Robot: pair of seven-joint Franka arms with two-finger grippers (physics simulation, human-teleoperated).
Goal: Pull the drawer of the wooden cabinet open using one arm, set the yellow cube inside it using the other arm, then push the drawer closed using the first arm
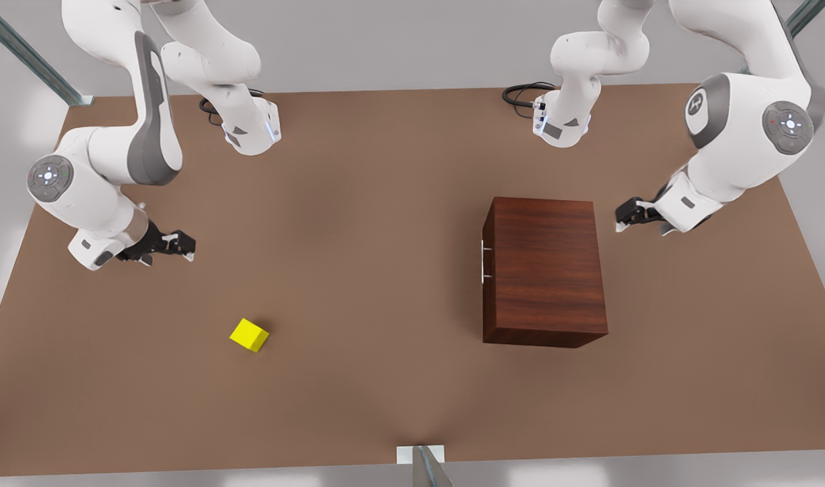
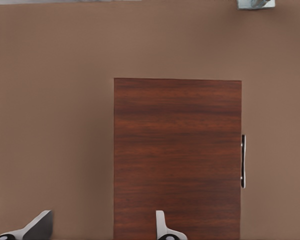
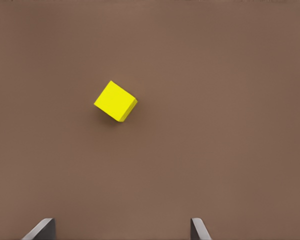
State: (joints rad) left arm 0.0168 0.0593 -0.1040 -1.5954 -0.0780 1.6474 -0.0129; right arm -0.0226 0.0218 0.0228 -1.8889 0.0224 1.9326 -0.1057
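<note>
My left gripper (image 1: 623,221) hovers above the brown counter (image 1: 358,223), just beside the wooden cabinet (image 1: 545,270) on the front view's right, near the cabinet's far corner. Its fingers (image 2: 163,226) are spread apart and hold nothing; from my left wrist I look down on the cabinet's (image 2: 177,157) top, with one fingertip over its near edge and the other over bare counter.

The drawer is closed, flush with the cabinet's body, and its thin silver handle (image 1: 484,264) runs along the side facing the front view's left. From my left wrist, the handle (image 2: 243,161) shows as a slim bar along the cabinet's edge.

My right gripper (image 1: 181,245) hangs over the counter on the front view's left, fingers released and empty. The yellow cube (image 1: 249,335) rests on the counter, nearer the camera than this gripper and well apart from the cabinet. From my right wrist the cube (image 3: 115,101) lies ahead of my open fingertips (image 3: 198,229), turned at an angle, untouched.
</note>
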